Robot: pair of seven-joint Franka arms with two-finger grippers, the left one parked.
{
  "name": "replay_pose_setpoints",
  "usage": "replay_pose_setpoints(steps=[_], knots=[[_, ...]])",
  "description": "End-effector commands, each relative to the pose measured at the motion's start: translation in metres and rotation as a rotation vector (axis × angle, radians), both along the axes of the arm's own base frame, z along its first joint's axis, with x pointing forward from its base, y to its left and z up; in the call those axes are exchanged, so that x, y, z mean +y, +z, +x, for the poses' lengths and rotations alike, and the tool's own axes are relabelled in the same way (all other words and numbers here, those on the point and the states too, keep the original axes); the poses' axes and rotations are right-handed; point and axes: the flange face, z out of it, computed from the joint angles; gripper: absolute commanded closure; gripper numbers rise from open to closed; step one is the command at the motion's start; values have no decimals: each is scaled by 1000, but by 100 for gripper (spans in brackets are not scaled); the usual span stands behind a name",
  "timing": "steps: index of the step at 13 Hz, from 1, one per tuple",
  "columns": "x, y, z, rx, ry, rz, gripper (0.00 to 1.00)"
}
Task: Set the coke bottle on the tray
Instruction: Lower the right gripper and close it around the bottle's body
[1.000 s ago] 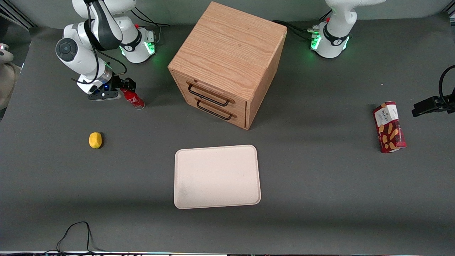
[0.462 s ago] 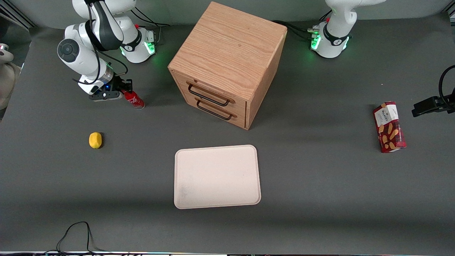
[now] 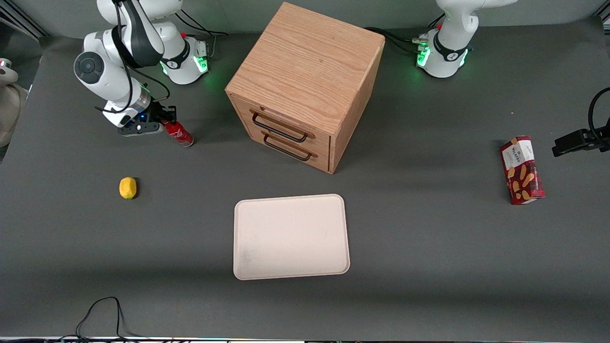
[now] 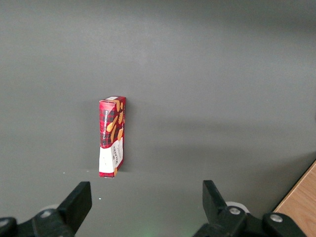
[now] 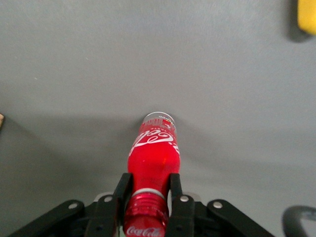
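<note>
The small slim red coke bottle (image 5: 152, 163) is pinched at its neck by the claw (image 5: 147, 197), base on the dark grey desk (image 3: 429, 247). A straight lift is advised before carrying it to the flat cream-white rectangular tray (image 3: 290, 237), which lies well apart, nearer the front camera.

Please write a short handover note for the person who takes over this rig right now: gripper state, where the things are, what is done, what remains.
Gripper: shut on the coke bottle at its neck, just under the cap.
Coke bottle: upright, base apparently on the table, toward the working arm's end, beside the wooden drawer cabinet.
Tray: nothing on it, nearer the front camera than the cabinet.
Done: grasp.
Left: lift, carry to the tray, set down, release.
</note>
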Motion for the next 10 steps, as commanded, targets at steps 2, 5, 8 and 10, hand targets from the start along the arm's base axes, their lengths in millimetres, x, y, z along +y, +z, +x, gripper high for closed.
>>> replay_pose_setpoints(steps=[2,5,8,10], knots=[[6,63,53,2,7,-21,100],[15,125,97,3,11,-36,100],[29,191,141,2,17,-48,100],[42,230,166,-1,24,-52,100]])
